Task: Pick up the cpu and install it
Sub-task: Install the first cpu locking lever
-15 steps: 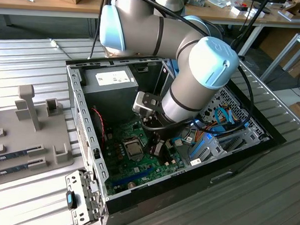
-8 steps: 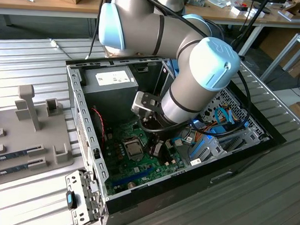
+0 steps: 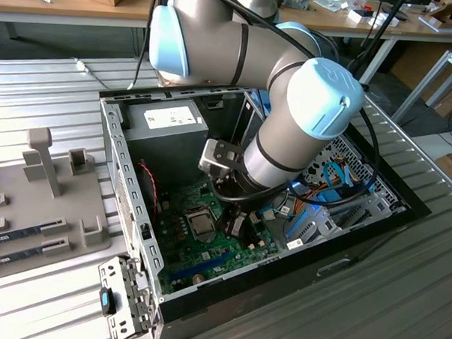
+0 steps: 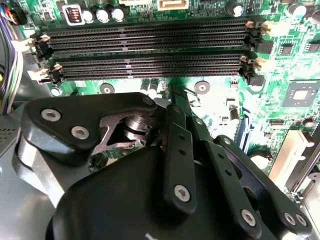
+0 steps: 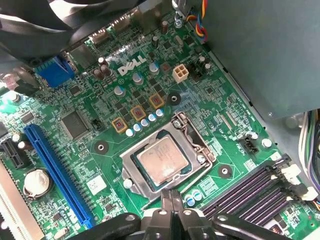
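I see the small flat square cpu with its silvery metal lid and thin green rim (image 5: 162, 161) (image 3: 202, 224) lying level, seated in the motherboard's metal-framed socket (image 5: 131, 176).

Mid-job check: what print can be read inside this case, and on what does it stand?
Motherboard: large white maker's logo, a brand name, not quoted.
White label on the power supply: too small to read.
Cpu lid: faint marks, unreadable.
Fine white print across the board: too small.
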Robot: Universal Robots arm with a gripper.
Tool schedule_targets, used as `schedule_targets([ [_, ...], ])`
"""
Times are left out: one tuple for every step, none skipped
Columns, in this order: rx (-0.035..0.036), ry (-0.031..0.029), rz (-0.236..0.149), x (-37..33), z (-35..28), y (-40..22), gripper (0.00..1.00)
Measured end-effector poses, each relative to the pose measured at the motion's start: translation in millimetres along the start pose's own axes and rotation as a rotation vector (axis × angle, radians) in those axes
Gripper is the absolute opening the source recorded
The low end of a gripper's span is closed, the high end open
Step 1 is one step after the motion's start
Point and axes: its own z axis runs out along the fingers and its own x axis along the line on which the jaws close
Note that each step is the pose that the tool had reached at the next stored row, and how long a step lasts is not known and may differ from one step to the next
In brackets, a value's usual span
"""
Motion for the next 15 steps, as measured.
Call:
schedule_targets([
  [-0.0014, -0.0021, 0.0, 0.5, 1.2, -0.5, 0.11],
  [-0.0019, -0.0029, 0.0, 0.7, 2.0, -0.7, 0.11],
  [-0.0022, -0.0034, -0.001, 0.8, 2.6, -0.9, 0.11],
  [-0.0026, -0.0038, -0.001, 1.1, 2.9, -1.1, 0.11],
  [-0.0026, -0.0034, -0.001, 1.3, 2.5, -1.2, 0.11],
  [-0.0029, -0.0041, -0.001, 1.5, 2.7, -1.3, 0.11],
  [-0.0031, -0.0047, -0.001, 1.9, 3.0, -1.3, 0.11],
  [-0.0031, -0.0048, -0.001, 2.2, 2.9, -1.2, 0.11],
  [-0.0034, -0.0052, -0.001, 2.7, 2.9, -0.9, 0.11],
  [-0.0039, -0.0061, -0.001, 3.0, 3.0, -0.7, 0.11],
  [-0.0051, -0.008, -0.001, 3.8, 3.1, -0.2, 0.11],
  [-0.006, -0.0092, -0.001, 4.4, 3.1, 0.2, 0.11],
  [-0.0084, -0.0126, -0.002, 5.4, 3.2, 0.6, 0.11],
  [-0.01, -0.0153, -0.002, 6.0, 3.1, 0.3, 0.11],
  [-0.0114, -0.0174, -0.002, 6.5, 2.6, 0.2, 0.11],
])
